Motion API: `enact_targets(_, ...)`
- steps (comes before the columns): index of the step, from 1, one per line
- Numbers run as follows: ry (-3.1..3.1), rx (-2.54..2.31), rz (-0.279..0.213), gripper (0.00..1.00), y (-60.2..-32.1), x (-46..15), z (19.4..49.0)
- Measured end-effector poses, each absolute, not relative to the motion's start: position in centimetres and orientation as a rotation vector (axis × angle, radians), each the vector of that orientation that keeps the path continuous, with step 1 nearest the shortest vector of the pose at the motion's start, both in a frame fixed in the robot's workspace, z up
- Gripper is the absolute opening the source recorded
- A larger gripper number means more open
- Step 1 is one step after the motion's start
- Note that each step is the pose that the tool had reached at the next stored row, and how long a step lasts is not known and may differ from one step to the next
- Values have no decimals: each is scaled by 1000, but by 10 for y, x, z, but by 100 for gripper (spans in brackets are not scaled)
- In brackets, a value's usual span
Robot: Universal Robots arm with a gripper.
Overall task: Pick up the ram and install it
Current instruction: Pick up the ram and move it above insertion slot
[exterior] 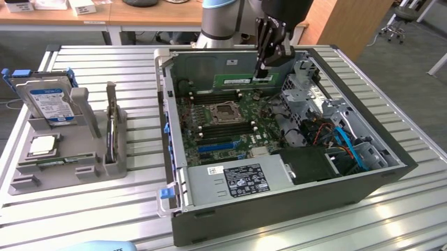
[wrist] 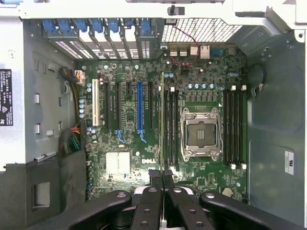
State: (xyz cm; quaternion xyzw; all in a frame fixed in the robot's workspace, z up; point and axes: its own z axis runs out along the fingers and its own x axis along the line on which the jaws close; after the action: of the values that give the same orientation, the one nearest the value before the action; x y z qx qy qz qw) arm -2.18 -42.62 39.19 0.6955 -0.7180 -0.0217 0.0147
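Hand point(wrist: 163, 178) clamped on ram point(exterior: 239, 80) | pickup: done | position: above motherboard point(wrist: 211, 179) memory slots | seating: apparently not yet done

One computer case point(exterior: 279, 209), one motherboard point(wrist: 129, 120), one CPU socket point(wrist: 200, 132). Outside it: one hard drive point(exterior: 47, 102), one silver processor chip point(exterior: 43, 145). Green memory sticks: two, I think, the ram point(exterior: 236, 81) and a look-alike stick point(exterior: 66, 160).

Seen edge-on from the wrist, the ram point(wrist: 161, 124) hides its chips and label; the exterior view crops the arm point(exterior: 222, 18).
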Motion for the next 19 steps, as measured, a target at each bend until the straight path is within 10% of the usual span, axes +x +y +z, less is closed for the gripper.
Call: enact_targets(19,-2235,2165,-68,12,-418,-22,389)
